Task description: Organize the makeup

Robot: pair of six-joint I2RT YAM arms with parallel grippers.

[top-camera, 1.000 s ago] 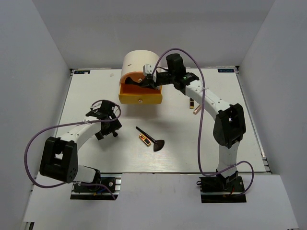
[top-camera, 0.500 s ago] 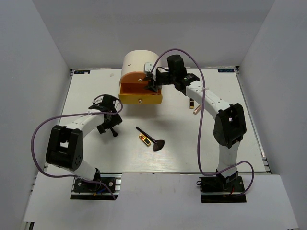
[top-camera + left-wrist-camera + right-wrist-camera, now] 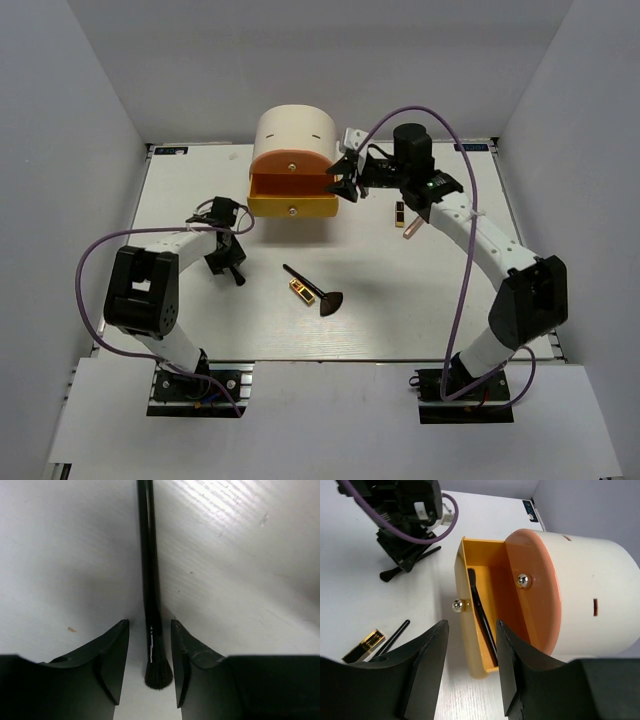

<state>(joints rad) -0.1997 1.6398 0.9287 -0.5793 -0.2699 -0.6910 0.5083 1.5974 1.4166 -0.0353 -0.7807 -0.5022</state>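
- We see the left claw [image 3: 150,625] low over the white surface [image 3: 60,555]; its fingers [image 3: 112,655] stand spread on either side of a thin black brush [image 3: 148,555]; a sliver of gap shows on each side, so nothing is pinched; the bristle end lies between the fingers and the handle runs straight away from the wrist
- We find the right claw [image 3: 471,625] spread and empty, hanging above the open orange-yellow drawer [image 3: 487,562] of the cream box [image 3: 590,580]; a second black brush [image 3: 481,615] lies lengthwise inside that drawer
- Near the middle of the surface we see a fan-headed brush [image 3: 328,303]; a gold-and-red lipstick [image 3: 299,290] lies just beside its handle
- A pinkish stick [image 3: 410,228] lies on the surface to the right of the drawer, well apart from the fan-headed brush and the lipstick
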